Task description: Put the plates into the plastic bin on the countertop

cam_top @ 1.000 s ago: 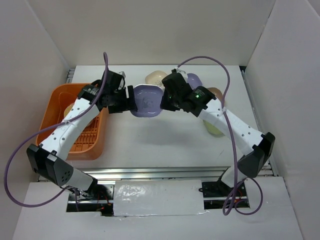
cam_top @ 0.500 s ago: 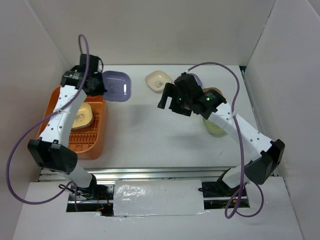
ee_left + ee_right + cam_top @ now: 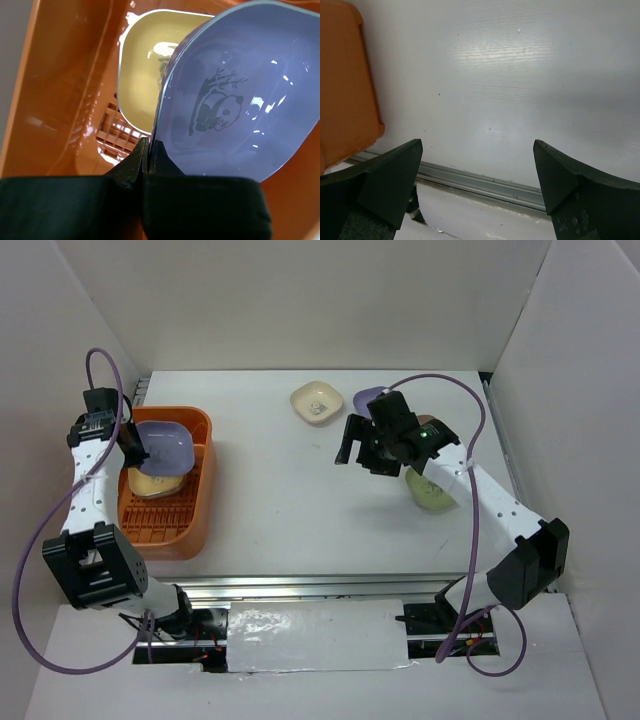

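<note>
My left gripper is shut on the rim of a lavender plate, tilted over the orange plastic bin. In the left wrist view the jaws pinch the edge of this panda-print plate, above a yellow plate lying in the bin. That yellow plate lies under the lavender one. My right gripper hangs open over the white countertop, nothing between its fingers. A cream plate lies at the back.
Near my right arm lie more plates: a lavender one partly hidden behind the wrist, a brown one and a green one. White panels wall the table. The bin's corner and the front rail show in the right wrist view.
The lavender plate passed from my right gripper to my left. The left arm swung it left from the table's middle to over the bin. The right gripper opened and drew back right.
</note>
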